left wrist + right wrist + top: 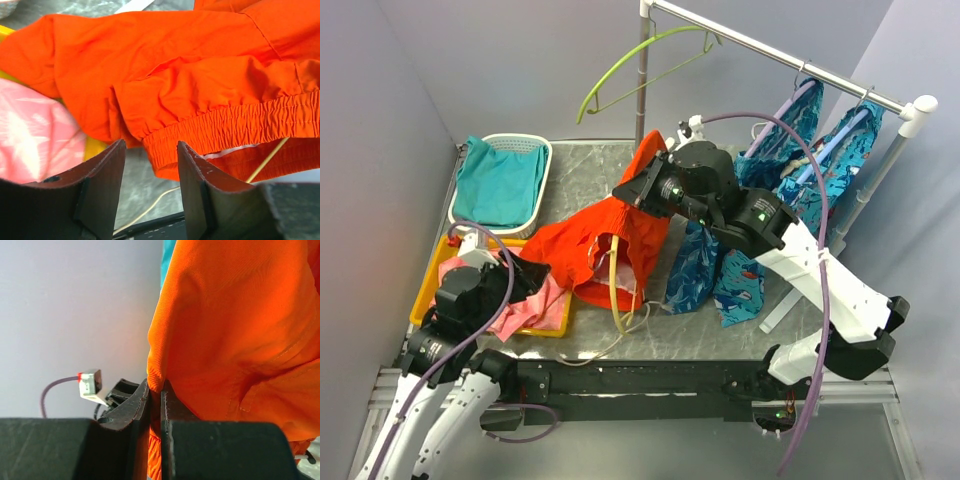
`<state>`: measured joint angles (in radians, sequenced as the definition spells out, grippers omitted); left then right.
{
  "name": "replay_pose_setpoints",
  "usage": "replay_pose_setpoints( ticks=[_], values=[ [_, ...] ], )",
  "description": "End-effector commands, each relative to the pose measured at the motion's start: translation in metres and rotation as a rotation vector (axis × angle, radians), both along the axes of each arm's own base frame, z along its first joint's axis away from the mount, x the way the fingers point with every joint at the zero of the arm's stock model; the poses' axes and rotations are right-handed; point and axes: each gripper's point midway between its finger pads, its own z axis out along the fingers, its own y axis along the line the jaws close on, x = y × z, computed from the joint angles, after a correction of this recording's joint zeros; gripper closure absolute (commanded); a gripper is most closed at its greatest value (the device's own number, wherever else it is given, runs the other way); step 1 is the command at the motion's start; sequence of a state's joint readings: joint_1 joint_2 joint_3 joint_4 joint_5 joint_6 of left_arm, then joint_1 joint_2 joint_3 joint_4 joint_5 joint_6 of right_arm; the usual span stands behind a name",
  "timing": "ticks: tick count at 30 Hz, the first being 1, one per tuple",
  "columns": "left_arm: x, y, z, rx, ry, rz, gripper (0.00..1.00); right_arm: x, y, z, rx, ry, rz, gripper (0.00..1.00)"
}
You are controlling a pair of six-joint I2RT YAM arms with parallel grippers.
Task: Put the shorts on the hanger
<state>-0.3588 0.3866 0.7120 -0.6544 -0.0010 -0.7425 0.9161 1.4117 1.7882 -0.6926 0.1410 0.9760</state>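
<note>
Left gripper (150, 185) is held well above the near left of the table (580, 165), its two dark fingers (107, 175) spread apart with nothing between them, pointing at the gathered elastic waistband of the shorts (200, 75), which lies just beyond the fingertips. In the top view this gripper (532, 275) hovers over a yellow tray (425, 290) that holds a crumpled pink cloth (535, 310); behind the tray stands a white basket (546, 160) with a teal cloth (500, 185) in it. Toward the middle, the shorts (580, 240) hang above the table, one edge overlapping the tray's corner and the far end drawn up into a peak. The hanger (612, 270), thin and pale yellow, shows through the waist opening and curves out toward the near edge (its hook cannot be made out), and a sliver of it appears in the left wrist view (267, 159). A pale drawstring (605, 350) trails on the table beside it. At the peak, the right gripper (632, 190) is pressed together on a fold of the shorts (235, 340), the fabric pinched between its fingers (135, 405) in the wrist view. Right of that, two teal patterned garments hang from a white rail (790, 60), and a lime-green hanger (620, 65) hangs at the rail's left end.
</note>
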Motion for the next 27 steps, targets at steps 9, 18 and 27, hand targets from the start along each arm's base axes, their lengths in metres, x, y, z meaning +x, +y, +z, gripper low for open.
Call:
replay_pose_setpoints(
  ticks=[9, 18, 27],
  values=[
    [-0.001, -0.024, -0.021, -0.227, 0.006, -0.036, 0.39, -0.011, -0.007, 0.106, 0.238, -0.176, 0.028, 1.0],
    [-0.001, -0.031, -0.007, -0.217, -0.1, -0.102, 0.39, -0.006, -0.002, 0.108, 0.229, -0.181, 0.029, 1.0],
    [-0.008, -0.048, 0.0, -0.202, -0.173, -0.238, 0.43, 0.002, 0.001, 0.107, 0.229, -0.176, 0.021, 1.0]
  ],
)
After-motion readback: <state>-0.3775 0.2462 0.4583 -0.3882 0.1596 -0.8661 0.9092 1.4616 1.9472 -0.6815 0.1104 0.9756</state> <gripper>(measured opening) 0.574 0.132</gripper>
